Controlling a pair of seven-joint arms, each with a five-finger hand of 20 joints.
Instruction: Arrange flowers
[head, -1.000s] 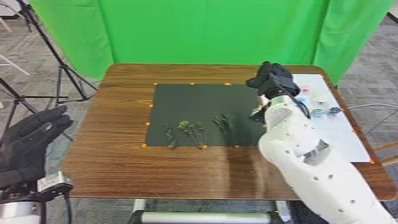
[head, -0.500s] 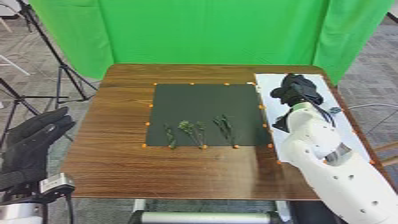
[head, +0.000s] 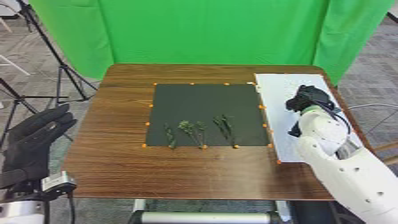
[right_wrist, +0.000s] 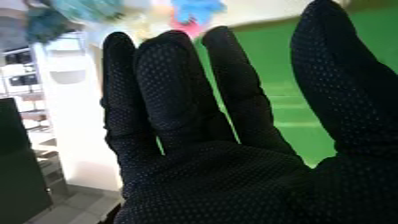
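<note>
In the head view my right hand (head: 311, 98) is above the white sheet at the table's right, hiding the flower heads beneath it. My right hand (right_wrist: 204, 170) is open in the right wrist view, fingers straight and holding nothing. Beyond its fingertips are a teal flower (right_wrist: 89, 7), a blue flower (right_wrist: 197, 7) and a pink flower (right_wrist: 188, 27). Green stems with leaves (head: 170, 135), a bushier green sprig (head: 188, 129) and long leafy stems (head: 225, 129) lie apart on the dark mat (head: 200, 102). My left hand (head: 31, 140) is open at the left edge.
The white sheet (head: 286, 145) runs along the right side of the brown table (head: 169, 175), beside the mat. Small orange markers border the mat. A green curtain (head: 204, 35) hangs behind the table, and a black tripod stands at the left.
My right hand has moved right from the mat's far right corner to over the white sheet, and somewhat closer to the robot. The left hand and the stems have not moved.
</note>
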